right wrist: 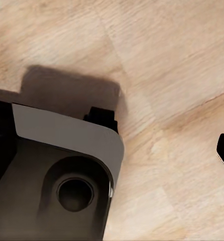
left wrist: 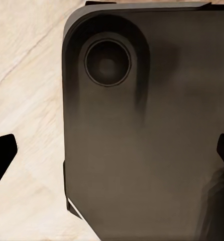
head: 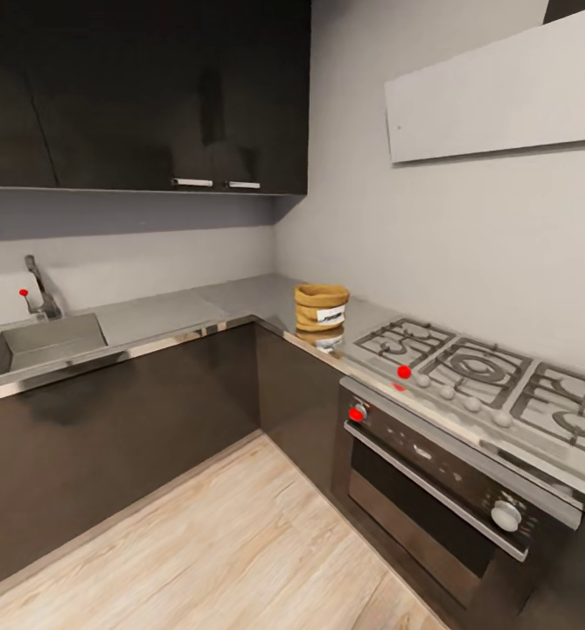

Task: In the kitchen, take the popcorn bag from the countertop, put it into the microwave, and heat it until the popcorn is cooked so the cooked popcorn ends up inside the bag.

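Popcorn bag (head: 321, 306): upright on the tabletop (head: 161, 313), beside the hob (head: 476, 372)
Grippers: jaw state cannot be told
Risk: bag stands near the edge; a hasty reach could topple it

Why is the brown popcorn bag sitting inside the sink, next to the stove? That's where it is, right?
Not quite. In the head view the popcorn bag stands on the countertop next to the stove. The sink is further along, away from the bag.
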